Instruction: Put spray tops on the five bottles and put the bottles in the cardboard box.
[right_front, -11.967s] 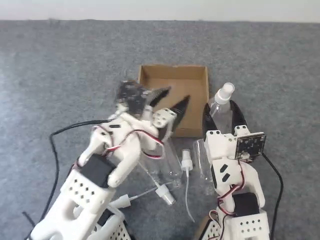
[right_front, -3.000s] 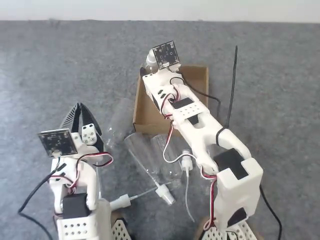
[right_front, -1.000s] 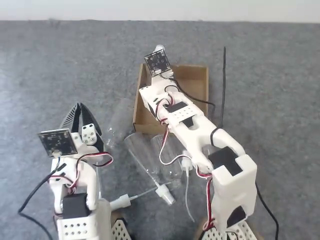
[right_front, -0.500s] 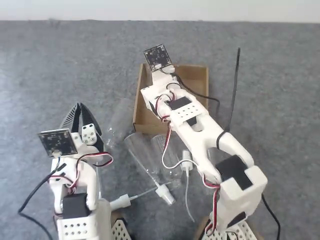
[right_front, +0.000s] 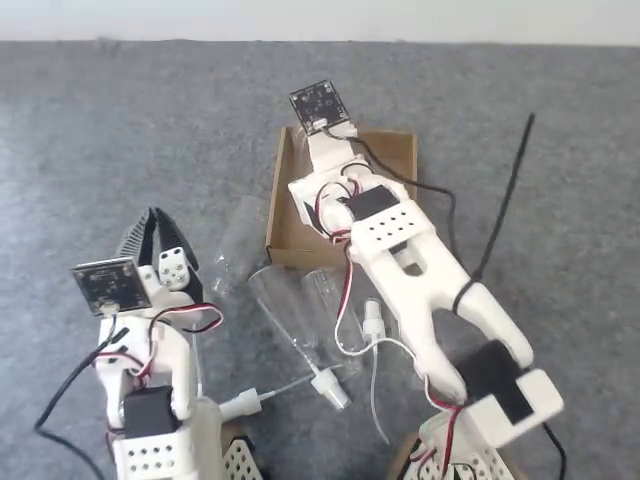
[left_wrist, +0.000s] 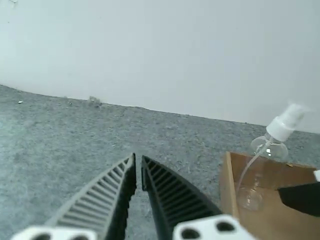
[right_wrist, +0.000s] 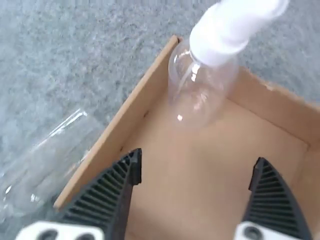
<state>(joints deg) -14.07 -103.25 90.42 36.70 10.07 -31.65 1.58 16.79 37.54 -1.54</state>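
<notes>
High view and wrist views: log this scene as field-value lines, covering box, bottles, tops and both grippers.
box: open, on carpet
capped bottle: upright in a box corner
bare bottles: at least three lying on carpet beside box
loose tops: three on carpet
right gripper: open, above box
left gripper: shut, empty, away from box

Two white plastic arms, the left arm (right_front: 150, 350) and the right arm (right_front: 400, 250) by the cardboard box (right_front: 398, 158), carry black ribbed fingers (left_wrist: 97, 202), black servo blocks (right_front: 148, 408), red, black and white wires (right_front: 330, 205) and square wrist circuit boards (right_front: 320, 105).
</notes>
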